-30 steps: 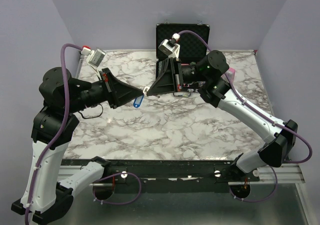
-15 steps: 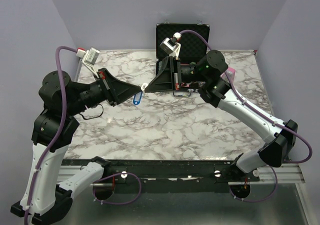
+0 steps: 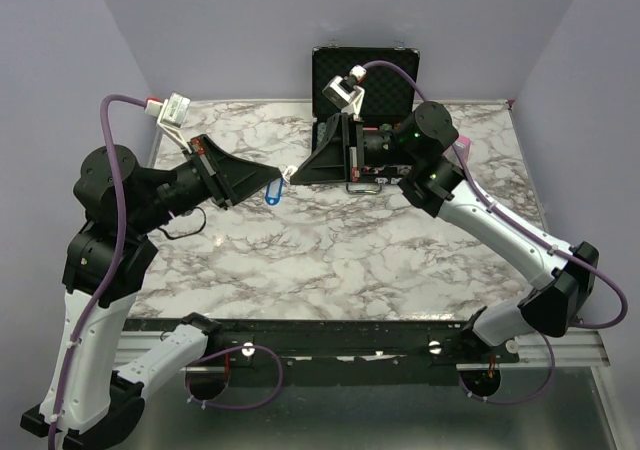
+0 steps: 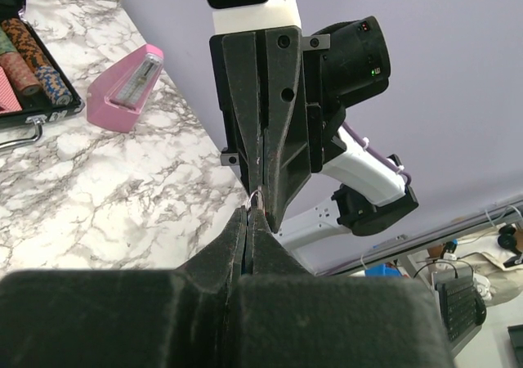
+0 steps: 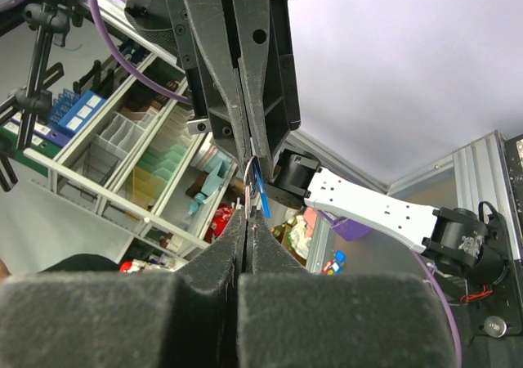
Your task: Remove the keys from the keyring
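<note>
Here, the left claw point(image 3: 280, 178), black and two-fingered, is pressing its fingers fully together, and the right claw point(image 3: 297, 174), of the same black build, is doing likewise. The two are meeting nose to nose in the air above the white-and-grey marbled table point(image 3: 350, 260).

Between the two tips, a thin silvery metal keyring point(image 5: 248, 170) is bridging the small gap. In the right wrist view its loop is running from the right claw's pinched tips across to the left claw's pinched tips, so each claw appears to be gripping one side of the wire. In the left wrist view only a sliver of that wire is showing, just where the tips are touching.

A small blue key point(image 3: 273, 196) tag, an oval of bright plastic, is hanging from the keyring. It is dangling just below the left claw's tip, clear of both sets of fingers and off the table.

Behind the right claw, a black hard case point(image 3: 385, 85) is standing open with its foam-lined lid upright, and stacks of patterned round chips point(image 4: 29, 57) are lying inside it. Beyond the right claw's wrist, well away from the tips, a pink wedge-shaped plastic object point(image 3: 463, 146) is resting on the table near its right edge.
</note>
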Controlling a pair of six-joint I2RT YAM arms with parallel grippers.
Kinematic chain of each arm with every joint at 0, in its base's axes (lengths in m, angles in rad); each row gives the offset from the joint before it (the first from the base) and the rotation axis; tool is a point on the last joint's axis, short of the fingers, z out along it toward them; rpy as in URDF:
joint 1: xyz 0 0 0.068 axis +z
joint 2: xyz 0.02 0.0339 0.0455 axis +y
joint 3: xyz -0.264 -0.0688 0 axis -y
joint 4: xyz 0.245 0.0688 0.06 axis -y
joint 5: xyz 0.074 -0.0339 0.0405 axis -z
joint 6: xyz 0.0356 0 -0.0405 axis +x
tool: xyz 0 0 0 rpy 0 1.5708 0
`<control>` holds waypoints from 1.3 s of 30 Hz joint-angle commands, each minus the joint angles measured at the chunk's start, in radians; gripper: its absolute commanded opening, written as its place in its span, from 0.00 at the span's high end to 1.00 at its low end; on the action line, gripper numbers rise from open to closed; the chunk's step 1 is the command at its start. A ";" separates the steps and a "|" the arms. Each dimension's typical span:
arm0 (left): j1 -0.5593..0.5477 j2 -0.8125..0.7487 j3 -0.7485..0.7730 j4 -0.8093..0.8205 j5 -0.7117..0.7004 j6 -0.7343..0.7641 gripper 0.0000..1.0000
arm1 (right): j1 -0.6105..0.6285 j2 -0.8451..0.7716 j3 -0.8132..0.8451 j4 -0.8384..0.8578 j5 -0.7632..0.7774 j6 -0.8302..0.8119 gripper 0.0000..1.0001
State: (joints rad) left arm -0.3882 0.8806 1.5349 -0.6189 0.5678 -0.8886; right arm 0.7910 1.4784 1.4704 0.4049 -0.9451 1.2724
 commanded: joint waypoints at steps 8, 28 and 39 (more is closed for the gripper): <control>-0.008 -0.017 -0.019 0.056 -0.009 -0.021 1.00 | 0.005 -0.033 -0.007 -0.017 0.019 -0.024 0.48; -0.020 -0.037 -0.024 0.047 -0.017 -0.016 1.00 | 0.004 -0.021 0.059 -0.077 0.048 -0.064 0.64; -0.031 -0.034 -0.024 0.050 -0.025 -0.012 1.00 | 0.004 -0.023 0.060 -0.095 0.046 -0.064 0.65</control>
State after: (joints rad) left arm -0.4084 0.8516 1.5143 -0.5842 0.5674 -0.9054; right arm 0.7910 1.4723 1.5246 0.3275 -0.9070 1.2213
